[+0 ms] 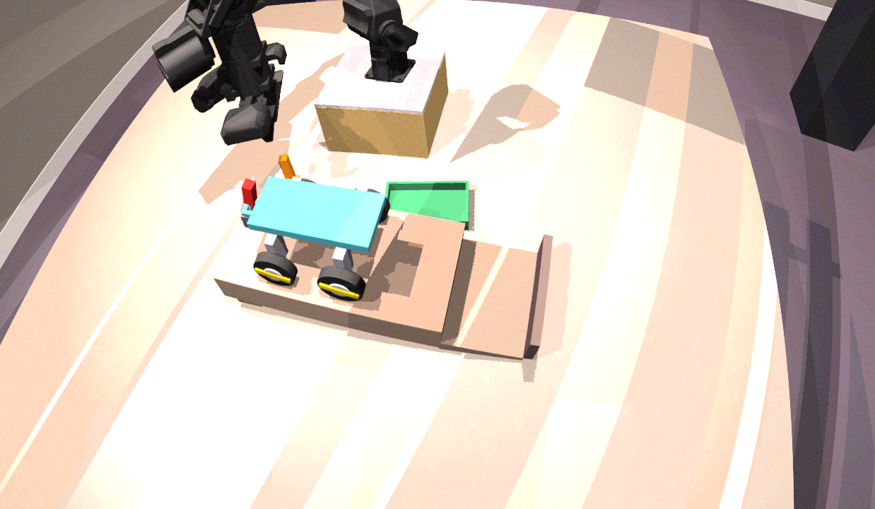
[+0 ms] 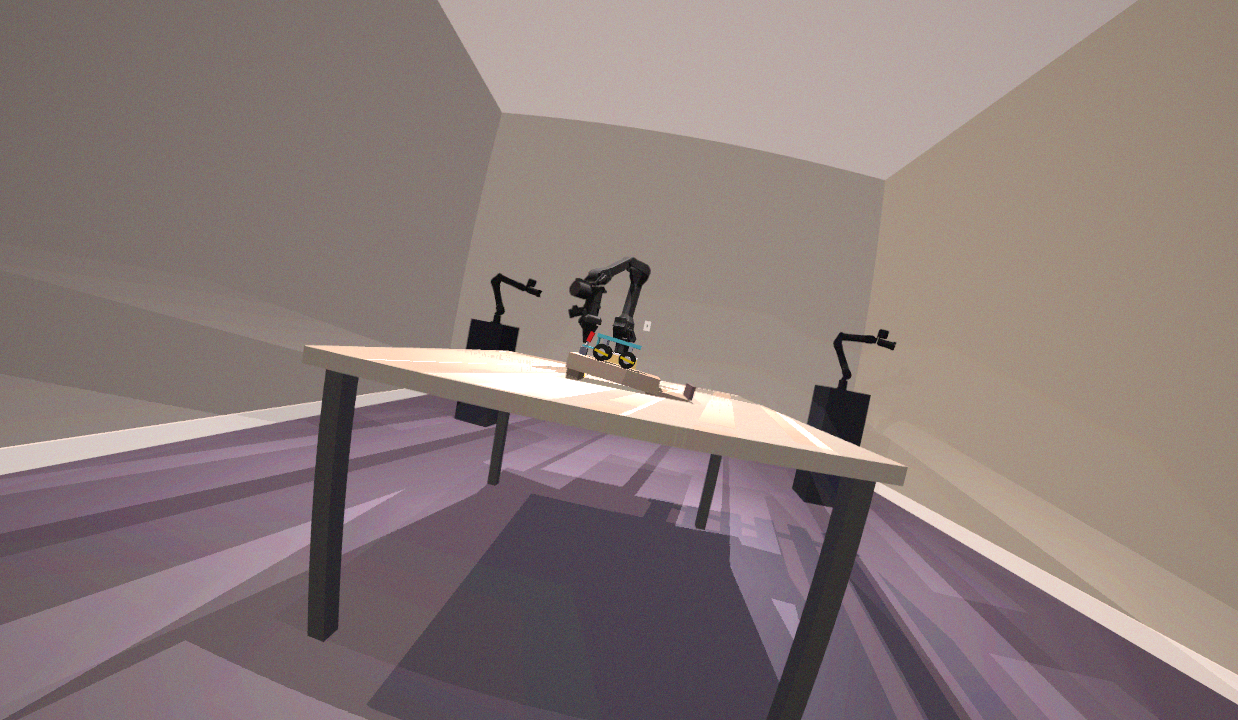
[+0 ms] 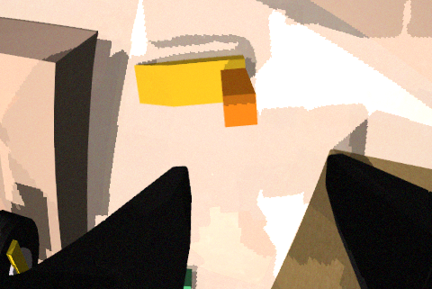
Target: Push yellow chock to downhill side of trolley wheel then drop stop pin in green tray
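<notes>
Yellow and orange, the chock [image 1: 286, 166] [image 3: 181, 84] sits on the worktop [image 1: 174, 392] [image 2: 516, 394] [image 3: 180, 14], off the ramp [image 1: 389, 317] [image 2: 596, 366] [image 3: 72, 136] and apart from its side. In the top view its handle shows at 11 o'clock from the trolley's turquoise deck [image 1: 316, 213] [image 2: 619, 342], which hides part of it. The trolley stands on the ramp, the red-headed stop pin [image 1: 249, 192] [image 2: 591, 336] at its uphill end, between 9 and 10 o'clock. Farther out, the black jaws [image 1: 265, 133] [image 2: 588, 337] are partway open with nothing between them; the wrist view puts the chock at 11 o'clock from their gap. From the deck, the green tray [image 1: 427, 199] [image 3: 187, 279] lies at 3 o'clock, and the tan box [image 1: 376, 131] [image 3: 310, 235] under the arm's base at 1 o'clock.
</notes>
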Robot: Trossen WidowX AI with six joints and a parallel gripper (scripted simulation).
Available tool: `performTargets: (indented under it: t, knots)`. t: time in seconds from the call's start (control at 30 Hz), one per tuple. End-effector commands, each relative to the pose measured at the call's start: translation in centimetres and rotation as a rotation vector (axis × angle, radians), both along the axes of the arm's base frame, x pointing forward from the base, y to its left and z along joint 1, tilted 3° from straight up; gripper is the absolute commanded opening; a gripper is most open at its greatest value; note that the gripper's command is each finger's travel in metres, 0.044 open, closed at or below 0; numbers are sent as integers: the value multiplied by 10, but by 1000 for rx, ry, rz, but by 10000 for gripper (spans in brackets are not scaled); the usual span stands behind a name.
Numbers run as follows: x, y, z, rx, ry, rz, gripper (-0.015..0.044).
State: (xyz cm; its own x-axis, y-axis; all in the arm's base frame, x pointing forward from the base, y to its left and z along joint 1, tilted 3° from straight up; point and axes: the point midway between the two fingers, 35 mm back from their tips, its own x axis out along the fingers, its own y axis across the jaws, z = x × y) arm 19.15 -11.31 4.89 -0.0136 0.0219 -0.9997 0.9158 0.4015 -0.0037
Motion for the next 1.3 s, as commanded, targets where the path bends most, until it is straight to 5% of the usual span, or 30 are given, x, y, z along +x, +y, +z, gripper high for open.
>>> performTargets:
  t: [0.0, 1.27]
  knots:
    - [0, 1, -8, 6, -8, 10, 190]
    - [-1, 4, -73, 6, -7, 10, 190]
